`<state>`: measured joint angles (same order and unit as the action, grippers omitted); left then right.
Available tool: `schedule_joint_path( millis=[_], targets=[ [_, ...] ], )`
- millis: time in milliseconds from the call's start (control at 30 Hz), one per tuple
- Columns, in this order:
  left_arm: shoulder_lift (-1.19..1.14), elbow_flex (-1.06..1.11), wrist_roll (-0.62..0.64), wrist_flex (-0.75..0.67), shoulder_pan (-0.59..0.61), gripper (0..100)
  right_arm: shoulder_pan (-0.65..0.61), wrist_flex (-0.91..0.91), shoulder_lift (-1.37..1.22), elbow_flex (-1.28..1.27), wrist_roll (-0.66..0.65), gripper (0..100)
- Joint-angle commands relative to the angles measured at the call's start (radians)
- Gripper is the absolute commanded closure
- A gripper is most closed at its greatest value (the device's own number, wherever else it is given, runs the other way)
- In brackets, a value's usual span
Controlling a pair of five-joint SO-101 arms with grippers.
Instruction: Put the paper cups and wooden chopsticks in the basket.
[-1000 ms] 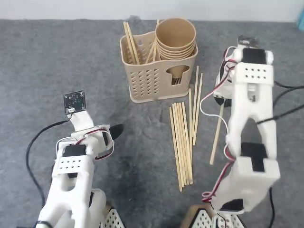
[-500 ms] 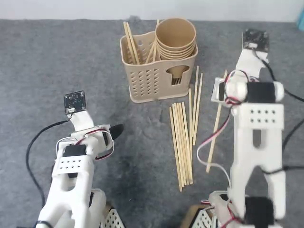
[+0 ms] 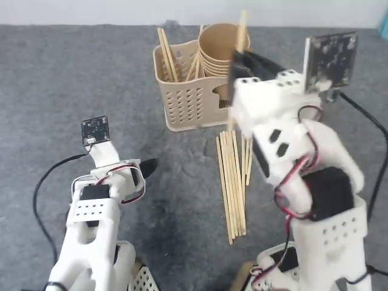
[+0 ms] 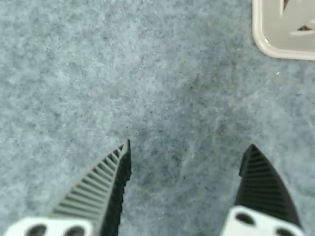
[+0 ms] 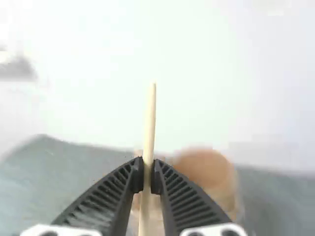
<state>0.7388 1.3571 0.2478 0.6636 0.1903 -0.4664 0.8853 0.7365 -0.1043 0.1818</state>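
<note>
Right pincer (image 5: 146, 166) clamped tight on single wooden chopstick (image 5: 150, 113), stick poking up past tips, near upright. Raised off table (image 3: 60, 73), in high view sitting over cup end of basket (image 3: 188, 103). Paper cups (image 3: 223, 42) stacked inside, just beside that pincer. Stowed chopsticks (image 3: 167, 51) in basket, beyond cups from it. Loose chopsticks (image 3: 232, 182) flat on table, below and behind it. Left pincer (image 4: 189, 147) spread wide, nothing in it, low over table, basket corner ahead.
</note>
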Motion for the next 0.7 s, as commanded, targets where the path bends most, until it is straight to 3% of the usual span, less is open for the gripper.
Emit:
schedule_joint_path(
  millis=[0, 233, 333, 433, 667],
  targets=[
    [0.028, -0.004, 0.002, -0.020, 0.002, 66, -0.084, -0.217, 0.007, -0.026, 0.006, 98.6],
    [0.028, -0.002, 0.003, -0.018, 0.003, 66, -0.108, -0.653, -0.193, -0.052, -0.005, 98.5],
    [0.028, -0.002, 0.003, -0.018, 0.003, 66, -0.074, -0.799, -0.292, -0.012, -0.086, 98.7],
    [0.028, -0.002, 0.003, -0.018, 0.003, 66, -0.048, -0.872, -0.392, 0.054, -0.143, 98.9],
    [0.028, -0.002, 0.003, -0.018, 0.003, 66, 0.018, -0.886, -0.624, 0.196, -0.141, 98.9]
  ],
)
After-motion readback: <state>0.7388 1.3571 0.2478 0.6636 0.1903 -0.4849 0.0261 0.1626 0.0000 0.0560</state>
